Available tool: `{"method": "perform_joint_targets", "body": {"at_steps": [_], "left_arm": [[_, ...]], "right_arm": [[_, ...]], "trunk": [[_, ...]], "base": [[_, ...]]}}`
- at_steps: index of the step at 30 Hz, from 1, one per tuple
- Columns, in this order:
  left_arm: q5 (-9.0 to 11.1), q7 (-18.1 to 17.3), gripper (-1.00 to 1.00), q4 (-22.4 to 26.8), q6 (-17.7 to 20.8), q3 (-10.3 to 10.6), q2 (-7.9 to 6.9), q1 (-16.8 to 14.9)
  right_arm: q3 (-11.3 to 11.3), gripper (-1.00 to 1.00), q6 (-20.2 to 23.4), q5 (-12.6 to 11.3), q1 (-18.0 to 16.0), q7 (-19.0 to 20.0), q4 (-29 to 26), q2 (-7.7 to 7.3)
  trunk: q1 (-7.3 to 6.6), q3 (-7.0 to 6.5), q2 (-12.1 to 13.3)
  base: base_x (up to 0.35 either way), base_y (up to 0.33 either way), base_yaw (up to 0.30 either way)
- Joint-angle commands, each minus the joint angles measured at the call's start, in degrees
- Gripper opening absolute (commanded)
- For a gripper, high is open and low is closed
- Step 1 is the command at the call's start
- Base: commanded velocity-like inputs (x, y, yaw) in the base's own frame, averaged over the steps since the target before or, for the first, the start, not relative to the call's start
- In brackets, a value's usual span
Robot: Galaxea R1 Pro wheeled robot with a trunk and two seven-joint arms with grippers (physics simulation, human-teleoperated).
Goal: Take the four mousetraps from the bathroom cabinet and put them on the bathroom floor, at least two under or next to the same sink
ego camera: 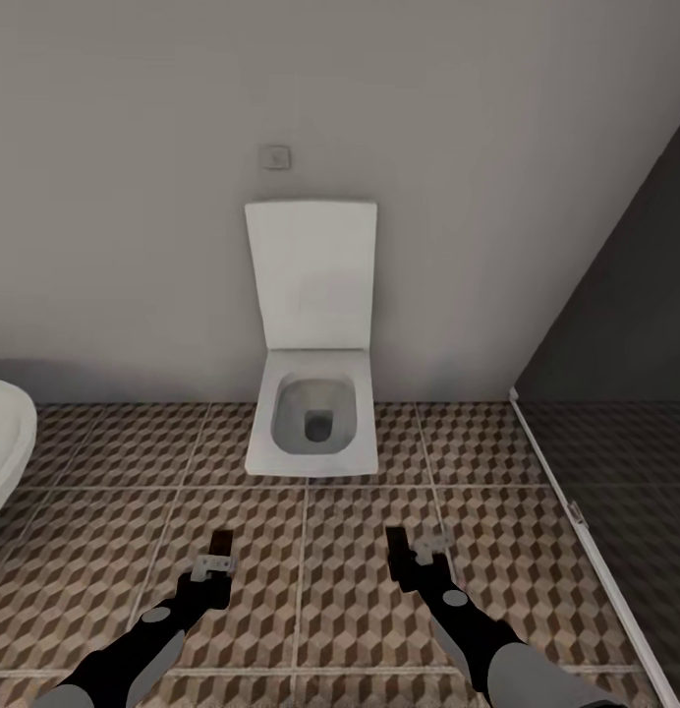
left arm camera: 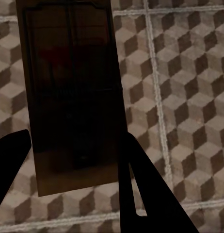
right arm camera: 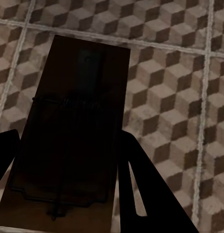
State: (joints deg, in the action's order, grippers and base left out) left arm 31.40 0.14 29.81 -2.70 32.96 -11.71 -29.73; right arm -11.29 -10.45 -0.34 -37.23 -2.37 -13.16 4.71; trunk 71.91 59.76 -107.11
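Head camera looks forward and down from behind both arms at the toilet (ego camera: pixel 312 413) and wall. Each wrist camera faces down, close, along its tool at the bathroom floor (left arm camera: pixel 189 97); all three share this tiling.

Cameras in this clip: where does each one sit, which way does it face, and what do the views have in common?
Head view: high on the robot, facing forward and down at the toilet; both forearms, left gripper, right gripper.
Left wrist view: near the left gripper, looking along its fingers at a mousetrap over the bathroom floor.
Right wrist view: same, right gripper with another mousetrap.
Shared: all show the cube-patterned floor; each wrist's trap appears in the head view.
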Motion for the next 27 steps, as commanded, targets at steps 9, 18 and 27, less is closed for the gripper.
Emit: {"method": "perform_joint_targets", "body": {"at_steps": [9,18,27], "left_arm": [[0.59,0.04,-1.00,-0.01,-0.28,0.43,-0.07,-0.06],[0.59,0.04,-1.00,0.06,-0.28,0.43,-0.07,-0.06],[0.59,0.04,-1.00,0.01,-0.28,0.43,-0.07,-0.06]], "right_arm": [[-0.31,-1.00,-0.19,-0.10,-0.04,-0.26,0.07,0.03],[-0.31,-1.00,-0.19,-0.10,-0.04,-0.33,0.07,1.12],[-0.31,-1.00,-0.19,-0.10,-0.04,-0.35,0.07,1.26]], "trunk": [[1.98,2.47,-3.64],[3.95,4.90,-7.25],[5.93,7.33,-10.86]], "base": [[0.000,0.000,0.000],[0.000,0.000,0.000],[0.000,0.000,0.000]]}}
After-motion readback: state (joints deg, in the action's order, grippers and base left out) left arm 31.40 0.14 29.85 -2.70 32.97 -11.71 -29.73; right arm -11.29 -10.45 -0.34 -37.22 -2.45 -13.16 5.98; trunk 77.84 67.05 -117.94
